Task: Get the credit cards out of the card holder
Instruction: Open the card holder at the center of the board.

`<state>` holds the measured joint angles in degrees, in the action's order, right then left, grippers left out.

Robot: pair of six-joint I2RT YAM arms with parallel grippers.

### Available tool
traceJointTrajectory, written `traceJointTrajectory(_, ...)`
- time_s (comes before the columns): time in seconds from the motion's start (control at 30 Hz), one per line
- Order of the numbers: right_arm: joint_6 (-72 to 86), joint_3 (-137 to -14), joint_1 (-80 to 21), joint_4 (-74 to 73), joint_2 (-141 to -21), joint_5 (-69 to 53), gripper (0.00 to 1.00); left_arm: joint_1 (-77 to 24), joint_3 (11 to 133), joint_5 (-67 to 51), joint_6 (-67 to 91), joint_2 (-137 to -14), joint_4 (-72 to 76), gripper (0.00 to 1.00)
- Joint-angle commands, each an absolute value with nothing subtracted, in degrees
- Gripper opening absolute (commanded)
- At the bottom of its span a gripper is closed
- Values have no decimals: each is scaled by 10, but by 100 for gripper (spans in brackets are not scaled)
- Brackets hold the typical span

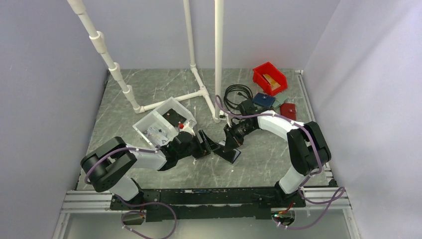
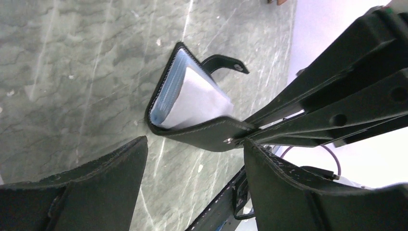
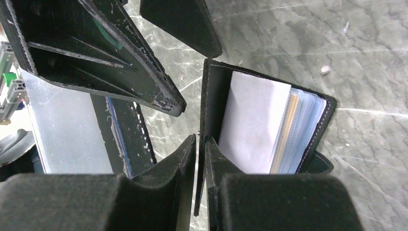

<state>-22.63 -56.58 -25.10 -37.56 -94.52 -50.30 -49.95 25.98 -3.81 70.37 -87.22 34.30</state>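
Card holder [image 3: 211,96] lies open near mid-table [image 3: 365,57], with one cover pinched in the right tool [image 3: 201,144], jaws narrow. A pale card [image 3: 250,120] and the edge of a gold-tan card [image 3: 287,126] sit inside its clear sleeves. Left tool [image 2: 192,147] is just beside it, jaws wide, holding nothing.

Holder [image 3: 214,101]: black cover, pale stitching along edge. Sleeves [image 3: 304,125]: clear pale blue. Front card [image 3: 250,120]: plain greyish-white. Gold card [image 3: 285,130]: gold-tan edge only showing. Table [image 1: 149,84]: grey-green marble pattern, white veins. Bin [image 1: 262,74]: red, tan contents. Blue wallet [image 1: 263,100]: dark blue. Red wallet [image 1: 288,110]: red-brown. Pipes [image 1: 218,50]: white. Box [image 1: 149,122]: translucent white. Cable [image 1: 234,94]: black. Arms [image 1: 149,159]: black joints, white links. Walls [image 1: 45,74]: pale lilac-grey.
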Motion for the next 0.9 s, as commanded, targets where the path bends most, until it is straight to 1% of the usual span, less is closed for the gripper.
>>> traceJointTrajectory(0.0,-254,-588,-256,-389,-940,-544,15,-502,253,-21,714,-854,399,78)
traceJointTrajectory(0.17,-269,-588,-264,-398,-930,-564,15,-502,247,-21,724,-859,423,77)
traceJointTrajectory(0.33,-277,-590,-270,-404,-929,-567,16,-501,254,-25,731,-864,416,77)
traceJointTrajectory(0.6,-288,-591,-273,-411,-926,-577,18,-501,267,-39,746,-879,388,72)
traceJointTrajectory(0.73,-304,-595,-275,-424,-925,-589,20,-502,274,-53,743,-888,380,52)
traceJointTrajectory(0.8,-311,-595,-277,-429,-925,-593,20,-501,280,-55,739,-888,361,49)
traceJointTrajectory(0.87,-319,-597,-278,-435,-923,-597,21,-501,287,-57,732,-886,339,44)
